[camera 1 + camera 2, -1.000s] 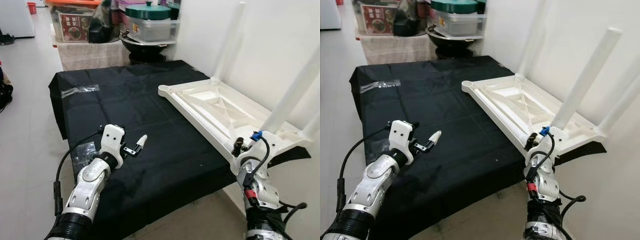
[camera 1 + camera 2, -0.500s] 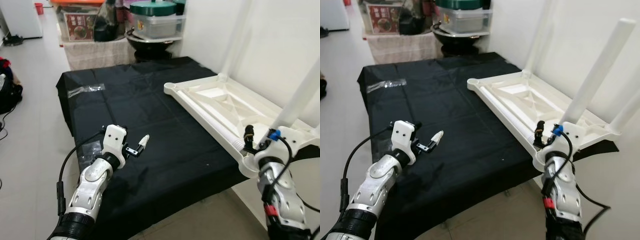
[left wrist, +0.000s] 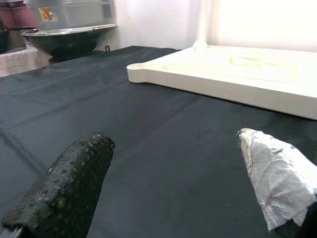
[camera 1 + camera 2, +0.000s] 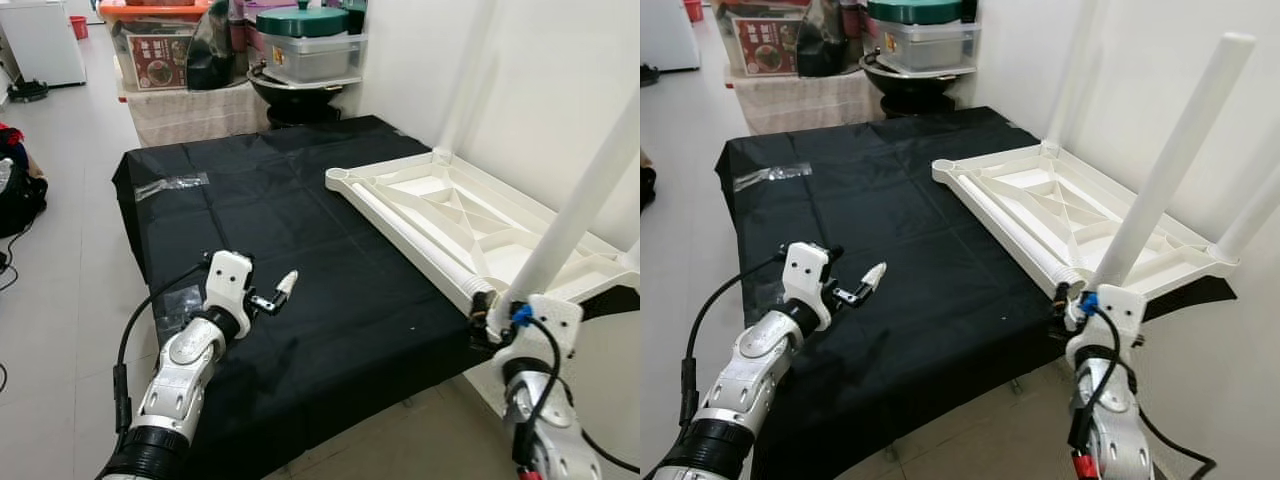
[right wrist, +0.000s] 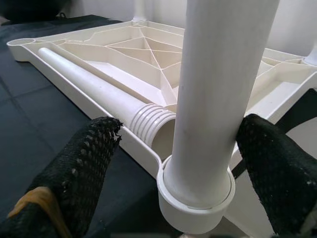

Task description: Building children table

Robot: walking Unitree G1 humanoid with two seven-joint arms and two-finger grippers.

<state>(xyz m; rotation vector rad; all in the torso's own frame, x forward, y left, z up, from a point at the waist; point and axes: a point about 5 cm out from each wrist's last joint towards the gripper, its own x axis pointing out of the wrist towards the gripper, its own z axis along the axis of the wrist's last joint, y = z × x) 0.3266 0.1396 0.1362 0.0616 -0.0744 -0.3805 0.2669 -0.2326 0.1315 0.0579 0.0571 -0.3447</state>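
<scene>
A white plastic table top (image 4: 345, 181) lies upside down on a black cloth (image 4: 260, 220), against the wall on the right. An upright white leg (image 4: 585, 195) stands in its near corner socket, and more legs rise at the far side. A loose leg (image 4: 415, 236) with a ribbed end (image 5: 150, 122) lies inside the top along its left rim. My right gripper (image 5: 178, 144) is open, its black fingers (image 5: 79, 163) either side of the upright leg (image 5: 223, 74) just above the socket. My left gripper (image 4: 275, 292) hovers open over bare cloth, one fingertip (image 3: 272, 173) wrapped in white tape.
Clear plastic bags (image 4: 172, 183) lie on the cloth at its far left and near my left arm (image 4: 176, 299). Storage boxes and a dark wok (image 4: 290, 85) stand beyond the cloth. A white wall (image 4: 560, 90) runs along the right. Tiled floor (image 4: 60, 260) lies to the left.
My right gripper has shifted from the table top's near rim to the corner leg and now straddles its base. The head camera has moved. My left gripper stays where it was.
</scene>
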